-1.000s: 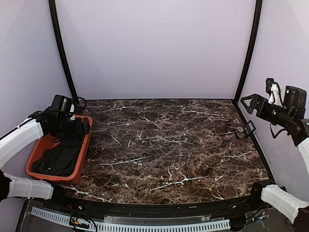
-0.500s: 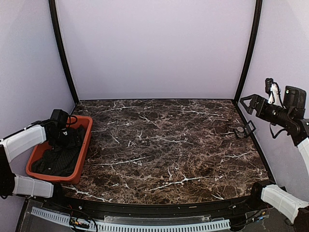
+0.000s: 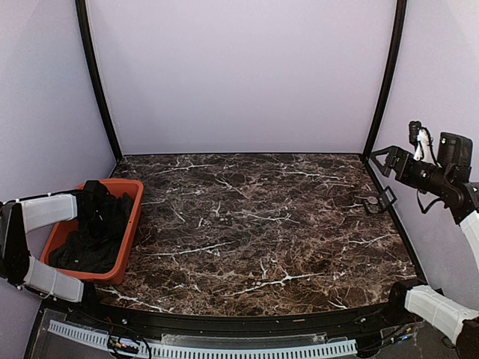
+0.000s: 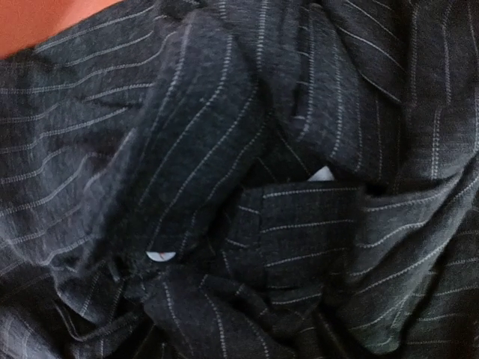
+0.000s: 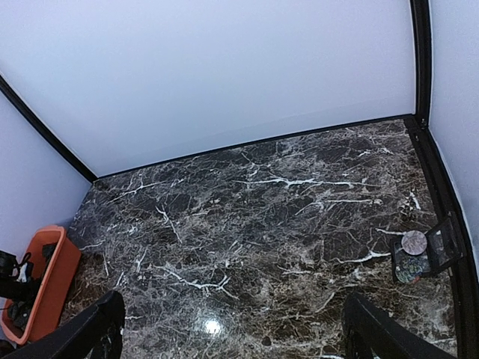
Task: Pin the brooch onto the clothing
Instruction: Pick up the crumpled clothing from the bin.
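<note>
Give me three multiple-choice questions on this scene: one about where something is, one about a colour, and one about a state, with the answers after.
1. Where on the table is the clothing?
A. spread flat at its middle
B. in the bin at its left edge
C. folded at its right edge

2. What colour is the bin?
A. orange
B. blue
C. white

3. How is the right gripper?
A. shut on the clothing
B. shut on nothing
C. open, holding nothing

Answers:
1. B, as the top view shows the dark pinstriped fabric bunched inside the bin on the left.
2. A, as its rim and walls show orange in both the top and right wrist views.
3. C, as its fingers stand wide apart in the air at the right, with only the table seen between them.
</note>
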Tool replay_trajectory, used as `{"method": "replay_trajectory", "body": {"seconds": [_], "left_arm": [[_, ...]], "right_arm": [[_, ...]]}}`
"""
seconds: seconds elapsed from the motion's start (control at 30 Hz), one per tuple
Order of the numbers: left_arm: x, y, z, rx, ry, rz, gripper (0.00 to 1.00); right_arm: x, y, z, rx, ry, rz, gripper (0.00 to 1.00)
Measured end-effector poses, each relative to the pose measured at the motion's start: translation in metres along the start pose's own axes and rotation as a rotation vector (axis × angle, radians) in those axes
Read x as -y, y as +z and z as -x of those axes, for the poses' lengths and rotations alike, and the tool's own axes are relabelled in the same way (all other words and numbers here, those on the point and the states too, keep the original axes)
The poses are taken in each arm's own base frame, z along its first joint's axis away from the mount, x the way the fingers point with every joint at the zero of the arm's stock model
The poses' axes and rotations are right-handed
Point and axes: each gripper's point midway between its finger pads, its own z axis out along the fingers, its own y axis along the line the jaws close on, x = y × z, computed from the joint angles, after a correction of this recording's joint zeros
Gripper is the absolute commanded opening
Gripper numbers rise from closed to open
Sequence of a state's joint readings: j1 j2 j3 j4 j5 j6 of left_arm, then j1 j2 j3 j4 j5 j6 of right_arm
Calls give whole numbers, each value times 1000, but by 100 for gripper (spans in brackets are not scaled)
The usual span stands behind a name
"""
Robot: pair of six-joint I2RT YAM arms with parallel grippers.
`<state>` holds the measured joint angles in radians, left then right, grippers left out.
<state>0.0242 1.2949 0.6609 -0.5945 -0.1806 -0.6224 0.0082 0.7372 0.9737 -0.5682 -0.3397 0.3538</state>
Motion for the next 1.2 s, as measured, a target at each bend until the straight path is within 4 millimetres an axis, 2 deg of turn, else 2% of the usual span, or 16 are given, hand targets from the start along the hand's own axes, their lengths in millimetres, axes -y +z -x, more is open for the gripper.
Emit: {"method": "replay_trajectory", "body": {"seconds": [0.17, 0.27, 0.67, 0.9, 1.07, 1.2], "left_arm": [[-11, 0, 2, -4, -59, 11, 21], [-18, -2, 4, -5, -88, 18, 3], [-41, -6, 11, -3, -164, 62, 1], [-67, -13, 20, 30, -258, 104, 1], [-98, -21, 28, 78, -386, 156, 1], [-115, -31, 31, 127, -436, 204, 1]], "right_arm": [[0, 0, 0, -1, 0, 1, 99], [0, 0, 0, -1, 0, 1, 99], [-1, 0, 1, 1, -2, 2, 99], [-1, 3, 2, -11, 2, 5, 99], [-4, 3, 3, -15, 2, 22, 99], [-6, 6, 1, -31, 7, 39, 99]]}}
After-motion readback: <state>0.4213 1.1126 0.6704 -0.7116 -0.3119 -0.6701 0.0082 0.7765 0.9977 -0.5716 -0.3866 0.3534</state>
